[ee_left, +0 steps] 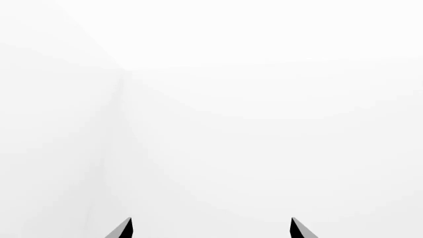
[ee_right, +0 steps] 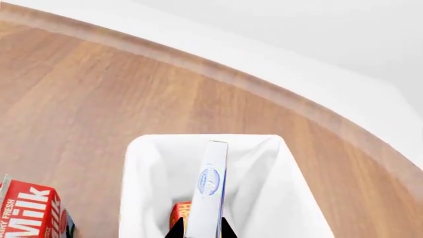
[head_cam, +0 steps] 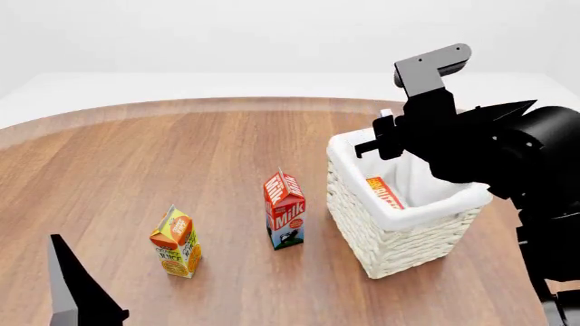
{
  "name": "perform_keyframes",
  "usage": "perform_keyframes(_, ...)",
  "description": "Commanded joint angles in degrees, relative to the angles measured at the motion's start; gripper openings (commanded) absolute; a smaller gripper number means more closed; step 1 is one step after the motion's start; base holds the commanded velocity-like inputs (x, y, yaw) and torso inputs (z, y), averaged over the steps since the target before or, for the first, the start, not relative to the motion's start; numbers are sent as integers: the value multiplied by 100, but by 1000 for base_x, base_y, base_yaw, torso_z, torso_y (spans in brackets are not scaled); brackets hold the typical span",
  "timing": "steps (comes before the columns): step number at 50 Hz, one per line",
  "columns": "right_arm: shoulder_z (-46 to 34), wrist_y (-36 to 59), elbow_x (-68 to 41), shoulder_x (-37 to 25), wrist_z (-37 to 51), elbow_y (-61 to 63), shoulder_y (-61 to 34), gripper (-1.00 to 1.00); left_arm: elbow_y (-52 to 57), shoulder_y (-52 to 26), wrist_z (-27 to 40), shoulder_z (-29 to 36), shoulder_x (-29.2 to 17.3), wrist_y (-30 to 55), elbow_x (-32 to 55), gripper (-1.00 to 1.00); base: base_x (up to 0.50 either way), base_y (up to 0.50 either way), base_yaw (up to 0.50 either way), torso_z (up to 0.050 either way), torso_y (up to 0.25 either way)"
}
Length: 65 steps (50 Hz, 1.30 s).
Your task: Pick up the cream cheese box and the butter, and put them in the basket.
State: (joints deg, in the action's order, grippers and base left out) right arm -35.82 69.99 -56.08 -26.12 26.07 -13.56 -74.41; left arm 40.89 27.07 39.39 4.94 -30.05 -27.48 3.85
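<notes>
The white wicker basket [head_cam: 405, 239] stands on the right of the wooden table; its liner rim also shows in the right wrist view [ee_right: 130, 168]. The butter [head_cam: 384, 192] lies inside it, leaning on the liner, and shows as a red-orange corner in the right wrist view [ee_right: 178, 214]. My right gripper [ee_right: 201, 229] is shut on the cream cheese box [ee_right: 209, 188], a thin white box held on edge above the basket's opening. In the head view my right gripper [head_cam: 388, 136] hangs over the basket's far rim. My left gripper [ee_left: 211, 226] is open and empty, facing blank white; it is low at the left [head_cam: 70, 288].
A red-and-white milk carton [head_cam: 284, 211] stands left of the basket, also in the right wrist view [ee_right: 29, 212]. An orange juice carton [head_cam: 175, 243] stands further left. The round table's edge [head_cam: 181, 105] curves along the back.
</notes>
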Motion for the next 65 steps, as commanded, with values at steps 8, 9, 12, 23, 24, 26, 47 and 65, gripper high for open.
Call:
perform_keyframes(8,-183,-152,342,109,-268,-651,-204,-100,320,55,44,-27,-27,267,2,100,0,0,0,0,0)
perform_keyframes(9,-207,-156,372,138,-286,-740,-251,-100,304,52,43,-30,-29,251,11,100,0,0,0,0,0)
perform_keyframes(12,-241,-181,401,181,-351,-867,-306,-100,166,39,31,-31,-28,125,23,100,0,0,0,0,0)
perform_keyframes(23,-423,-287,542,328,-570,-1286,-429,-100,-11,18,21,-24,-18,-35,29,100,0,0,0,1,1)
perform_keyframes(24,-427,-285,558,334,-538,-1298,-436,-100,-30,15,21,-27,-18,-53,32,100,0,0,0,0,0)
perform_keyframes(26,-539,-177,559,344,-616,-1310,-447,-100,51,21,31,-29,-20,25,26,100,0,0,0,0,0)
perform_keyframes(47,-670,17,488,324,-636,-1139,-412,-100,137,22,39,-24,-40,106,39,100,0,0,0,0,0)
perform_keyframes(65,-717,-188,655,354,-646,-1578,-456,-100,146,-13,38,17,-34,169,20,100,0,0,0,1,1)
